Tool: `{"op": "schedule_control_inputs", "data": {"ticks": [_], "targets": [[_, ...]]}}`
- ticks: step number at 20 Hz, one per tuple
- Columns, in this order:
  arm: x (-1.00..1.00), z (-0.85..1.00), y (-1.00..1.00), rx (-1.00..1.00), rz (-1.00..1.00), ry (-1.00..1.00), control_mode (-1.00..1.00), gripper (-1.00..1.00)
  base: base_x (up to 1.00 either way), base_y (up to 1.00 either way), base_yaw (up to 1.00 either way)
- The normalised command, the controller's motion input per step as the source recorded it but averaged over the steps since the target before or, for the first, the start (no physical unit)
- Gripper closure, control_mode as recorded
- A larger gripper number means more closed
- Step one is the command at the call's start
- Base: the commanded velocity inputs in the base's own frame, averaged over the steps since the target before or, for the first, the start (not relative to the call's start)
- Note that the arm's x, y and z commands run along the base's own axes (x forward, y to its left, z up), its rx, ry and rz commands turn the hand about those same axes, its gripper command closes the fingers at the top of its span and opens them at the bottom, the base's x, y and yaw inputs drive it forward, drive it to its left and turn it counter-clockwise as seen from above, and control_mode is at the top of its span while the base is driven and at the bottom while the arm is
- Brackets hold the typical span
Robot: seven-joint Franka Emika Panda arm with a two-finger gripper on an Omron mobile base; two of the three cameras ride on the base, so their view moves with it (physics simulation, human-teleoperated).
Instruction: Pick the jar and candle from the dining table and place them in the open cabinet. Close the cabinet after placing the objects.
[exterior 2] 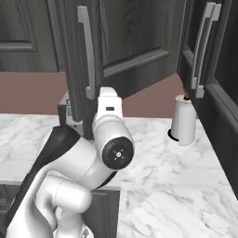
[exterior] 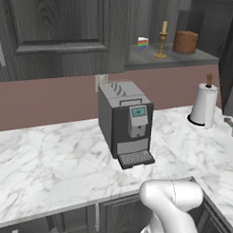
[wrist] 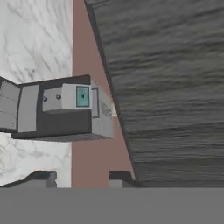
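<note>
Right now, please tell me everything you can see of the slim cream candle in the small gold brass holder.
The slim cream-tan candle in its gold brass holder stands upright on the shelf of the open dark grey wood-grain cabinet. The holder has a thin stem and a round flat foot resting on the shelf. The candle is unlit. It stands apart between a small slice of rainbow cake and the short glass jar of brown stuff, touching neither. No gripper touches it.
</note>
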Motion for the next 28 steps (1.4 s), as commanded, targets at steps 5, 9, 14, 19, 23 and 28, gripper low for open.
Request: {"op": "schedule_control_inputs", "data": {"ticks": [5,9,14,19,23,28], "targets": [[0.00,0.81,0.14,-0.04,-0.09,0.15,-1.00,-1.00,0.00,0.00,0.00],[0.00,0.69,0.27,-0.05,-0.11,0.12,-1.00,-1.00,0.00,0.00,0.00],[0.10,0.41,0.65,-0.10,-0.12,0.05,-1.00,-1.00,0.00,0.00,0.00],[0.32,0.18,0.93,-0.14,-0.12,0.00,-1.00,-1.00,0.00,0.00,0.00],[0.32,0.12,0.68,-0.14,-0.13,0.00,-1.00,-1.00,0.00,0.00,0.00],[0.41,0.11,0.11,-0.16,-0.08,0.00,-1.00,-1.00,0.00,0.00,0.00]]}}
